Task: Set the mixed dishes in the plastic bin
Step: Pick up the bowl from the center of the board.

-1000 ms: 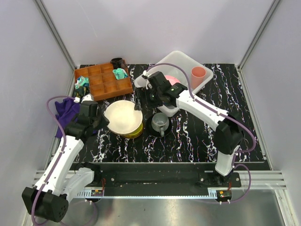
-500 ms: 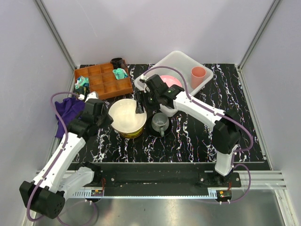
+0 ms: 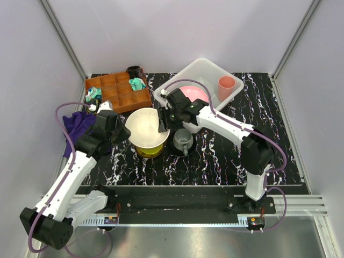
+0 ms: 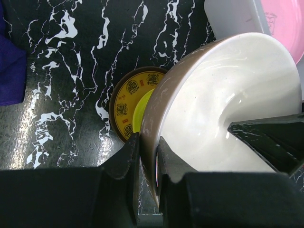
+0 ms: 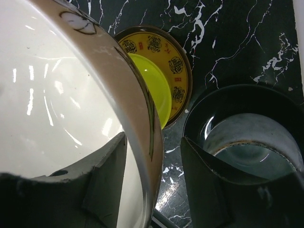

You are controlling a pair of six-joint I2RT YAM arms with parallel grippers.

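Two white arms reach out from the near edge of a black bench veined in white like marble, boxed in by pale grey walls and aluminium posts. One arm leans forward and inward, and the left end effector pinches the left rim of the cream bowl. The bowl is wide and glossy with a brownish outside, and it is tipped up over the small yellow bowl with its patterned gold band. The other arm bends back across the bench. The right end effector is spread astride the bowl's right rim, one finger inside and one outside with a gap. Just beside them the grey mug stands on the round black saucer. Further back, the translucent plastic bin holds the pink plate and pink cup. A wooden tray and purple cloth lie off to the left.
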